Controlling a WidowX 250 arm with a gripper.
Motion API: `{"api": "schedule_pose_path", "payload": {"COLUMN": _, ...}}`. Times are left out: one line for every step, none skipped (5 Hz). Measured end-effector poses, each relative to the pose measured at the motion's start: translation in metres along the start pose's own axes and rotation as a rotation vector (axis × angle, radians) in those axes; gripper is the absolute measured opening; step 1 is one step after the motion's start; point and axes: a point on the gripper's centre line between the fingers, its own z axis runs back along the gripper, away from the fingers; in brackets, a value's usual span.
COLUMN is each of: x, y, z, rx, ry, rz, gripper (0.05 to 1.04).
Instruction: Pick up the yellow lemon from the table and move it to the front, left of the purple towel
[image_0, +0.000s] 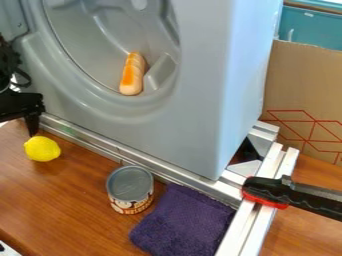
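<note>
The black robot hand (31, 127) is at far left, just above a yellow plastic-looking lemon (42, 149) on the brown wooden desk (60, 200); whether it is apart or together, I cannot tell. A sideways nudge could roll the rounded lemon towards the grey-topped cylindrical can (130, 190). Behind stands a grey moulded casing (207, 90), with brown cardboard (304, 85) at right.

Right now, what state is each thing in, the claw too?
Claw: hanging by the lemon.
Lemon: whole, resting on the wooden surface.
Can: upright.
Purple cloth: folded, lying flat.
Orange-and-cream roll: whole, lying in the grey hollow.
Cardboard: standing upright.
Black-and-red tool: lying across the metal rails; I can't tell if it's clamped.
</note>
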Motion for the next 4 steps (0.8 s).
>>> {"api": "schedule_pose_path", "payload": {"x": -0.004, "y": -0.005, "z": -0.01, "rx": 0.016, "ry": 0.003, "rz": 0.089, "gripper": 0.999}}
{"api": "schedule_pose_path", "payload": {"x": -0.001, "y": -0.011, "z": -0.017, "rx": -0.008, "ry": -0.007, "rz": 0.161, "gripper": 0.999}}
{"api": "schedule_pose_path", "payload": {"x": 0.006, "y": -0.015, "z": -0.023, "rx": -0.013, "ry": -0.008, "rz": 0.243, "gripper": 0.999}}
{"api": "schedule_pose_path", "payload": {"x": 0.007, "y": -0.013, "z": -0.028, "rx": 0.028, "ry": 0.008, "rz": 0.312, "gripper": 0.999}}
